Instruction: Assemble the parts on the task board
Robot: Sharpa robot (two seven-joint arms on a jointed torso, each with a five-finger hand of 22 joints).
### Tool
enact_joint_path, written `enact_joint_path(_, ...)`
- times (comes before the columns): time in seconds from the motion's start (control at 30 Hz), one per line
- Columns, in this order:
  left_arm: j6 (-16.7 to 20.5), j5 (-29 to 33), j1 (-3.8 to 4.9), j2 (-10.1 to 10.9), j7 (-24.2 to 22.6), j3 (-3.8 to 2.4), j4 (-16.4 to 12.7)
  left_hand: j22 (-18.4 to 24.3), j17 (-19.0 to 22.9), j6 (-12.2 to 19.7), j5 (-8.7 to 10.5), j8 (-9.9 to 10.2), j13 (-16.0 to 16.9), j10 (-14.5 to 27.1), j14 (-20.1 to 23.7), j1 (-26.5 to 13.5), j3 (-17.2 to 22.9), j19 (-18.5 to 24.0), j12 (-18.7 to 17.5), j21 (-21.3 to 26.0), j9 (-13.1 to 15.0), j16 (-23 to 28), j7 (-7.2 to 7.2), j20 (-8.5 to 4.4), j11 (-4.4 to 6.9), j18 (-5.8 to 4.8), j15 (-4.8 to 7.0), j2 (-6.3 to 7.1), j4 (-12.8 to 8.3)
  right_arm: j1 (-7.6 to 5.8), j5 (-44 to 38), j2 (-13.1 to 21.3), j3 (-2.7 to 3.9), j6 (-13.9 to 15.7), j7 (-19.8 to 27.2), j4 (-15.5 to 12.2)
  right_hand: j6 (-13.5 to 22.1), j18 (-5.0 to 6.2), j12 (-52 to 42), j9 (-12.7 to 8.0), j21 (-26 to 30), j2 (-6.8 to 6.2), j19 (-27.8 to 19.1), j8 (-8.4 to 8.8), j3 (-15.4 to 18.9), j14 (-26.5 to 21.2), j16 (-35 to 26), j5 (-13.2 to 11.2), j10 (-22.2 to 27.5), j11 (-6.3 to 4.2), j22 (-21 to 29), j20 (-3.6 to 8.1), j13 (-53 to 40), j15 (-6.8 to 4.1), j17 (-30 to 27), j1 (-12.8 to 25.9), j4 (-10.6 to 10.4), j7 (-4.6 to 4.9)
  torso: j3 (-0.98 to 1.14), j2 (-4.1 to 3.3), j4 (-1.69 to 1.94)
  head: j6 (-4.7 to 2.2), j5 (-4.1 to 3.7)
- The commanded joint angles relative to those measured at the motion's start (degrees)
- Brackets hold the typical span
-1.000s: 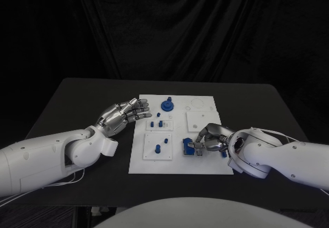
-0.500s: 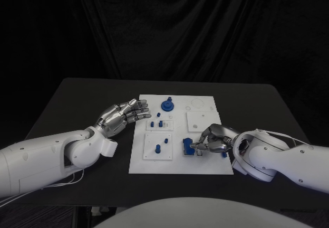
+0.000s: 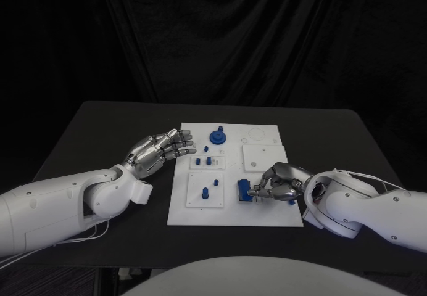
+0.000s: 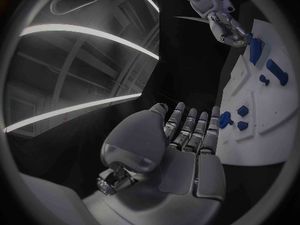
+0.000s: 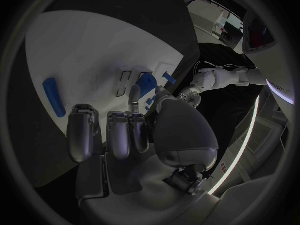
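Dim scene, black backdrop; task board (image 3: 267,213) brightest; wrist views fisheye-bent, dark-rimmed.

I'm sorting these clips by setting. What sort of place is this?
Probably a robotics lab test station: a black table backed by dark curtains, a white task board carrying small blue parts, and two robot arms working over it.

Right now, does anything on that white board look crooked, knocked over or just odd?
One blue block looks crooked. The other blue parts sit tidily on the task board; the right hand touches the crooked block, the left hand hovers open.
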State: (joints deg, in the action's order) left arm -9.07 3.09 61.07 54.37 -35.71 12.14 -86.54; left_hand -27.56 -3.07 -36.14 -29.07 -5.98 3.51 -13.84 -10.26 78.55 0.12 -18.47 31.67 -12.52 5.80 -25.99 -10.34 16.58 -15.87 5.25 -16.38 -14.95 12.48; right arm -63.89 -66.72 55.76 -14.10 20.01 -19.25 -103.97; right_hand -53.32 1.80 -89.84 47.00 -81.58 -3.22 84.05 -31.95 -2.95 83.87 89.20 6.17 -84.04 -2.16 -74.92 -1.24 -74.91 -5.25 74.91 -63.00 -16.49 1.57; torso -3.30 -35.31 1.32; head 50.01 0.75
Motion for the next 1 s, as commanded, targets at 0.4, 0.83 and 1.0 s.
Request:
enact_joint_path(0.4, -0.83, -0.05, -0.23, -0.04, -0.32, -0.04, -0.05, 0.09, -0.08, 0.06, -0.22, -0.24, 0.05, -0.49, -0.41, -0.11, 0.26, -0.22, 0.14, -0.26, -0.03, -0.36, -2.23, 0.02, 0.1, -1.08, -0.04, 0.54, -0.03, 0.37, -0.45, -0.13, -0.02, -1.59, -0.73, 0.15, 0.6, 0.46, -0.16, 0.27, 0.43, 0.19, 2.05, -0.48, -0.44, 5.69, -0.25, 1.11, -5.96, -0.22, -12.09, 0.45, -15.09, -0.41, 13.19, -2.48, 0.39, -0.12, 0.0, -0.02, -0.01, -0.01, 0.05)
enact_joint_path(0.83, -0.87, -0.06, -0.32, -0.07, -0.11, -0.04, -0.07, 0.1, -0.08, 0.01, -0.22, -0.26, 0.05, -0.49, -0.44, -0.14, 0.31, -0.23, 0.08, -0.26, -0.02, -0.36, -2.24, 0.01, 0.09, -1.1, -0.05, 0.57, -0.04, 0.46, -0.45, -0.63, 0.0, -1.1, -0.75, 0.99, 0.57, 0.48, -0.16, 0.38, 0.54, 1.04, 2.0, -0.64, -0.72, 5.69, -0.26, 1.7, -5.96, -0.23, -12.06, 0.45, -15.09, -0.41, 13.17, -3.03, 0.19, -0.14, -0.01, 0.0, 0.02, -0.01, 0.27)
enact_joint_path(1.0, -0.9, -0.06, -0.33, -0.06, -0.07, -0.04, -0.11, 0.1, -0.08, 0.01, -0.22, -0.26, 0.05, -0.49, -0.44, -0.14, 0.31, -0.23, 0.08, -0.26, -0.02, -0.36, -2.24, 0.01, 0.09, -1.1, -0.05, 0.57, -0.04, 0.48, -0.45, -0.95, 0.0, -1.21, -0.82, 1.35, 0.47, 0.51, -0.16, 0.45, 0.65, 1.4, 1.96, -0.77, -0.86, 5.68, -0.28, 1.7, -5.96, -0.27, -12.02, 0.46, -15.09, -0.43, 13.14, -3.43, 0.28, -0.21, -0.01, -0.03, 0.04, -0.01, 0.36)
